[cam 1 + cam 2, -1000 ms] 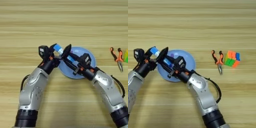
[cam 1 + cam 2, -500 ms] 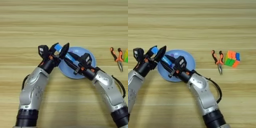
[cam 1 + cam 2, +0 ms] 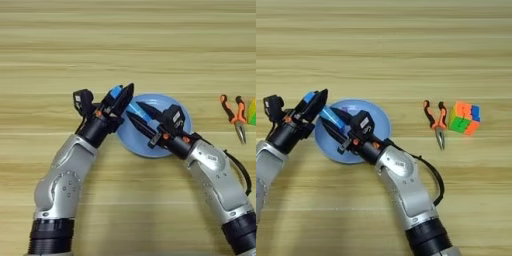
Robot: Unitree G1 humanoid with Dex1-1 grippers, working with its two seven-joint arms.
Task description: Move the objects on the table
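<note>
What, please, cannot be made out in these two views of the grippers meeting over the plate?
- Blue tube: largely covered by the left gripper and right gripper; which one grips it is unclear.
- Round light-blue plate: its middle is hidden by the right gripper.
- Multicoloured puzzle cube: cut off by the left eye view's right edge.

Plate (image 3: pixel 376 117): round, light blue, flat on the wood. Pliers (image 3: pixel 436 121): orange-and-black handles, closed, nose pointing toward the near edge, well to the right of the plate, not touching it.

Blue tube (image 3: pixel 131 108) — light-blue plate (image 3: pixel 172 100) — multicoloured cube (image 3: pixel 464 118)
</note>
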